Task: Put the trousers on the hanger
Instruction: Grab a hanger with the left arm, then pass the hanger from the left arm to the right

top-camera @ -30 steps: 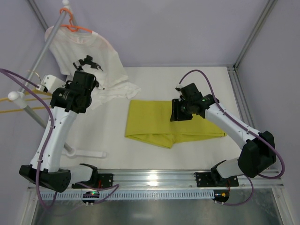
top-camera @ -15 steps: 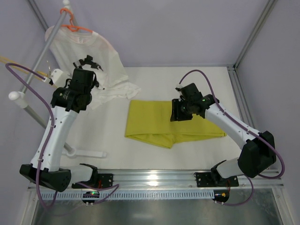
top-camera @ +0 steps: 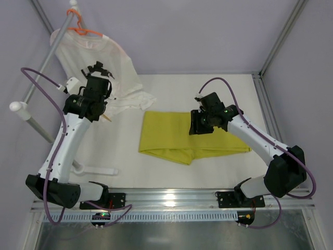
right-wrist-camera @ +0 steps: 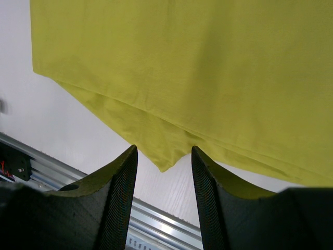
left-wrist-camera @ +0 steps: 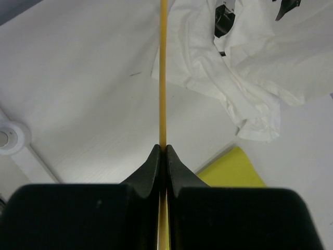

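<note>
Your left gripper (left-wrist-camera: 163,150) is pinched tight, its arm raised high on the left. Your right gripper (right-wrist-camera: 162,152) hangs half-open, pointing down, forearm reaching inward.

Trousers (right-wrist-camera: 208,78): yellow-green cloth is seen laid flat in folded layers.
Right gripper (right-wrist-camera: 164,152): jaws are parted above the cloth's corner; nothing is clasped.
Table (right-wrist-camera: 47,114): white, seen left.
Rail (right-wrist-camera: 156,225): metal, seen below.

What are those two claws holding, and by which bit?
The left claw pinches the yellow hanger by a thin rod. The right claw hangs open over the trousers, holding nothing.
</note>
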